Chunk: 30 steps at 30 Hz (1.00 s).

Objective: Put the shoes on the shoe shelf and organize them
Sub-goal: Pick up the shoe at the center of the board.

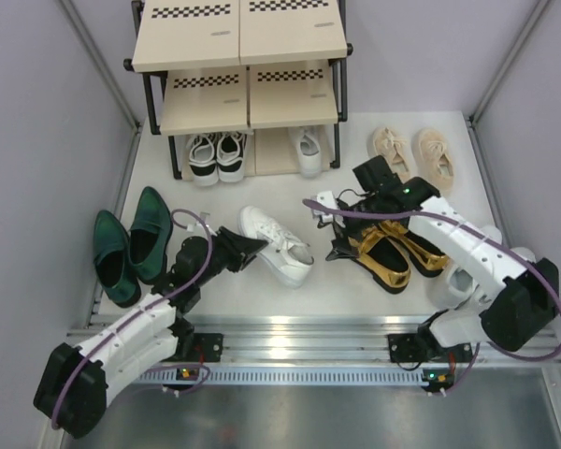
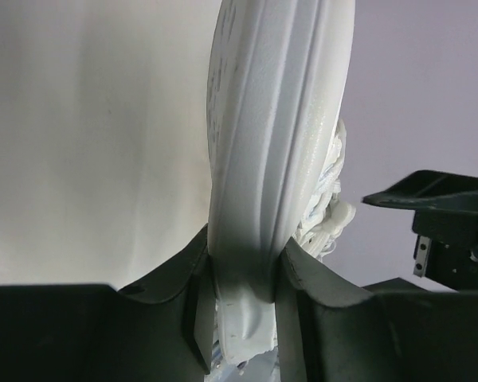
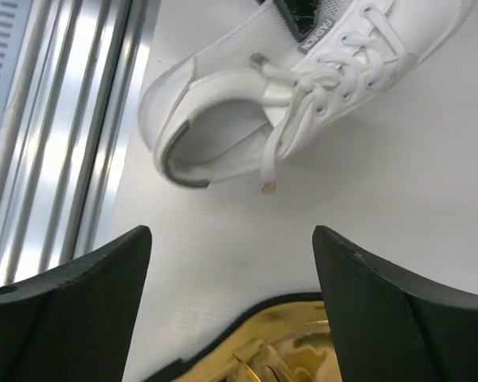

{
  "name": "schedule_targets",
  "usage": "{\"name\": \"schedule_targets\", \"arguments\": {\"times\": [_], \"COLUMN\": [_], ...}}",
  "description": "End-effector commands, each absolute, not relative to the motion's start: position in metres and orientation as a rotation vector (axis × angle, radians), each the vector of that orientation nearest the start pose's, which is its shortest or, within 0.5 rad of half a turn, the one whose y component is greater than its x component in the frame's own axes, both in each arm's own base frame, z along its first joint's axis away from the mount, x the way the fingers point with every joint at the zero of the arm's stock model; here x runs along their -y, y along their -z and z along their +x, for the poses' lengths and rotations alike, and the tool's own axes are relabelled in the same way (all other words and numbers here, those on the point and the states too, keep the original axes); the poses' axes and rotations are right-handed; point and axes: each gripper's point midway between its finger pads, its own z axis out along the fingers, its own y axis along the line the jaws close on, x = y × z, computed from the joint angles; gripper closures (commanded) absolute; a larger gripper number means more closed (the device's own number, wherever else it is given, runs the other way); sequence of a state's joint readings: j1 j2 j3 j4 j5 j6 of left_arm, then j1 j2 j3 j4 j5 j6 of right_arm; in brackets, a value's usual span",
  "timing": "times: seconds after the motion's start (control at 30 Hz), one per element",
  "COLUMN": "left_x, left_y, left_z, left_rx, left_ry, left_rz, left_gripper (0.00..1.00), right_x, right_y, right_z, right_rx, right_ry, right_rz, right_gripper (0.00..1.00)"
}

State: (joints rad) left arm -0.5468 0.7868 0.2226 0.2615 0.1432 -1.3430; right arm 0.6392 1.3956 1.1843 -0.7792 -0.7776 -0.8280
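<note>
The shoe shelf (image 1: 238, 56) stands at the back. A black-and-white pair (image 1: 215, 154) and one white shoe (image 1: 309, 150) sit on its lowest board. A white lace-up shoe (image 1: 276, 245) lies mid-table, and my left gripper (image 1: 248, 248) is shut on its side near the middle. The left wrist view shows that shoe (image 2: 279, 119) pinched between the fingers of the left gripper (image 2: 243, 278). My right gripper (image 1: 323, 227) is open over the toes of the gold loafers (image 1: 393, 253). In the right wrist view the right gripper (image 3: 233, 239) holds nothing, with a gold loafer (image 3: 295, 350) below and the white lace-up (image 3: 303, 87) ahead.
Dark green loafers (image 1: 129, 243) lie at the left beside my left arm. Beige sneakers (image 1: 413, 154) sit at the back right. A chunky white sneaker (image 1: 463, 281) shows partly under my right arm. Metal rails (image 1: 290, 332) run along the near edge.
</note>
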Motion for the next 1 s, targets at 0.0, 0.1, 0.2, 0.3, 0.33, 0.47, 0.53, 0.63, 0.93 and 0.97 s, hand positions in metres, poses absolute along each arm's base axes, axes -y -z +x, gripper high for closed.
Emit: {"name": "schedule_targets", "arguments": {"times": [0.0,0.1,0.2,0.3,0.33,0.47,0.53,0.63,0.93,0.97], "left_x": [0.214,0.218,0.230,0.238,0.240,0.246,0.247,0.248,0.245,0.243], "left_y": [-0.184,-0.189,-0.194,-0.200,-0.201,-0.207,-0.211,-0.218,-0.225,-0.225], "left_z": [0.227,0.228,0.229,0.231,0.231,0.232,0.233,0.235,0.238,0.240], "left_rx": [-1.912,-1.939,-1.982,-2.009,-2.014,-2.018,-1.999,-1.964,-1.896,-1.887], "left_ry": [1.463,1.478,1.516,1.541,1.550,1.592,1.604,1.636,1.663,1.650], "left_rz": [-0.549,-0.484,-0.411,-0.359,-0.349,-0.334,-0.331,-0.338,-0.386,-0.401], "left_gripper": [1.00,1.00,1.00,1.00,1.00,1.00,1.00,1.00,1.00,1.00], "right_x": [-0.249,-0.234,-0.244,-0.262,-0.265,-0.272,-0.280,-0.292,-0.312,-0.314], "right_y": [-0.212,-0.209,-0.203,-0.199,-0.197,-0.187,-0.184,-0.173,-0.172,-0.175], "right_z": [0.178,0.132,0.115,0.122,0.124,0.126,0.126,0.126,0.122,0.124], "right_rx": [-1.070,-0.897,-0.894,-0.951,-0.967,-1.027,-1.029,-1.073,-1.130,-1.138], "right_ry": [-0.829,-0.974,-1.037,-0.976,-0.968,-0.965,-0.953,-0.920,-0.944,-0.935], "right_rz": [-2.035,-2.151,-2.172,-2.142,-2.142,-2.189,-2.189,-2.193,-2.166,-2.161], "right_gripper": [0.18,0.18,0.20,0.23,0.23,0.27,0.28,0.30,0.72,0.77]}}
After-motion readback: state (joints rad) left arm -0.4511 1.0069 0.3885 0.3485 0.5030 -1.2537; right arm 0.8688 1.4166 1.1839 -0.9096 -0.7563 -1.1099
